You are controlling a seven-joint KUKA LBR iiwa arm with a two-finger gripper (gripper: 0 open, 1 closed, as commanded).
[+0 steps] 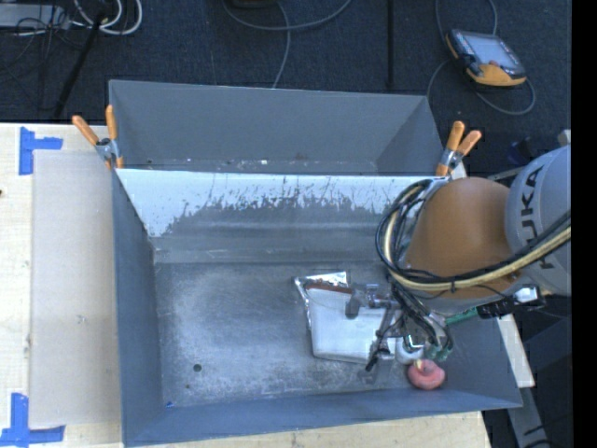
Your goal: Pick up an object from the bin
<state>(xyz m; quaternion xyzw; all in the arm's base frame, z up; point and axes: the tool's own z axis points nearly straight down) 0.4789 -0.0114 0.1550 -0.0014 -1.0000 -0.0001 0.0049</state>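
Observation:
My gripper [381, 355] is low in the bin's front right part, at the right edge of a flat silvery-white packet [334, 329] with a dark brown band along its top. Its dark fingertip touches or hovers just over the packet's lower right corner. A small pink ball-like thing [426, 374] lies just right of the gripper, near the bin's front right corner.
The arm with its brown cover and looped cables hangs over the bin's right side and hides the floor beneath it. The bin's left half and back slope show bare grey metal.

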